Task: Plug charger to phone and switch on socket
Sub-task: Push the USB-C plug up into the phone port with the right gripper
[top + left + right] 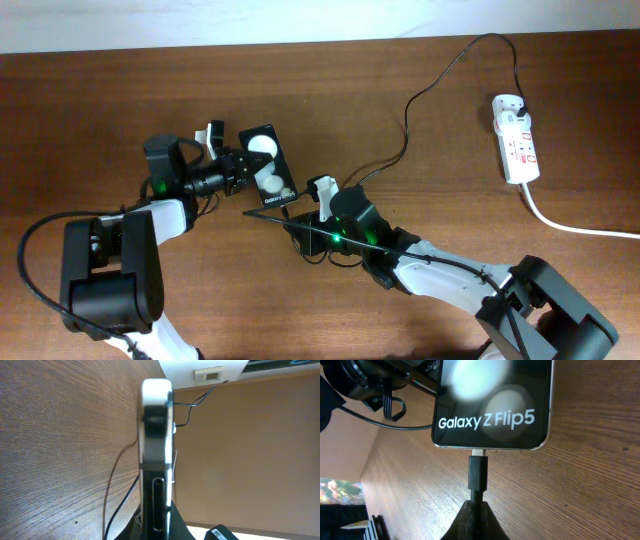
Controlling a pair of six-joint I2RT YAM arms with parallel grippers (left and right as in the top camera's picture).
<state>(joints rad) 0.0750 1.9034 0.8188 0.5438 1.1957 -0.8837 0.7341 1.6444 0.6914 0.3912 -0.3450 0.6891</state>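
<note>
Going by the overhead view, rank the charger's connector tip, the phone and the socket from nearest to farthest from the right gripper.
1. The charger's connector tip, pinched in the right gripper itself.
2. The phone, just up-left of the gripper.
3. The socket, far off to the right.

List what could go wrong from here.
1. Bare metal shows between the charger connector and the phone, so it looks only partly seated; a skewed push by the right gripper might jam it.
2. The left gripper holds the phone from one long side; the push could slide it.
3. The slack cable could snag on an arm reaching for the socket.
</note>
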